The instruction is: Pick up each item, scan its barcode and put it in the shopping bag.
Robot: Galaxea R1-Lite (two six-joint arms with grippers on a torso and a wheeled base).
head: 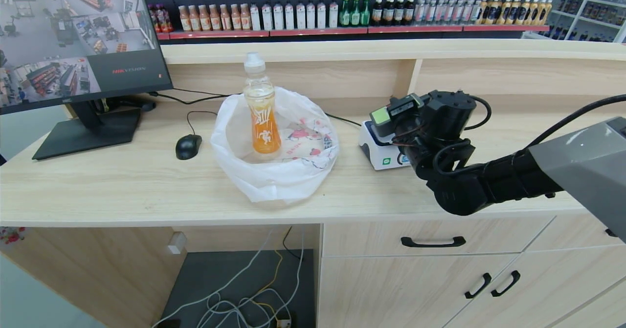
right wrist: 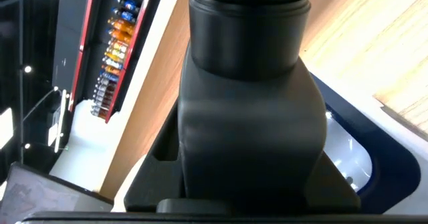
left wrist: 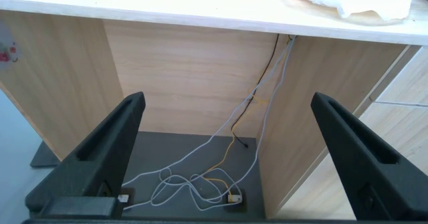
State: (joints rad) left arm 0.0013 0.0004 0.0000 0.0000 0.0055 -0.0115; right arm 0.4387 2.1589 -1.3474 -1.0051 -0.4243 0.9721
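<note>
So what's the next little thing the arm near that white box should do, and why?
Probably swing the right arm left from the white box-shaped scanner toward the white plastic shopping bag. A dark cylinder hangs just above the scanner's window, which looks like scanning, and the bag lies open with an orange drink bottle standing inside. Whether that cylinder is a held item, I can't tell.

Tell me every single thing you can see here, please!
bottle: one, orange with a white cap, upright in the shopping bag
shopping bag: one, white, middle of the counter
scanner: one, white and blue, right of the bag
mouse: one, black, left of the bag
monitor: one, black, counter's left end
shelf bottles: many, mixed colours, back shelf
cables: several, white and yellow, floor under the counter
left pincer: one, black, open, in front of the counter
right arm: one, black, by the scanner
</note>
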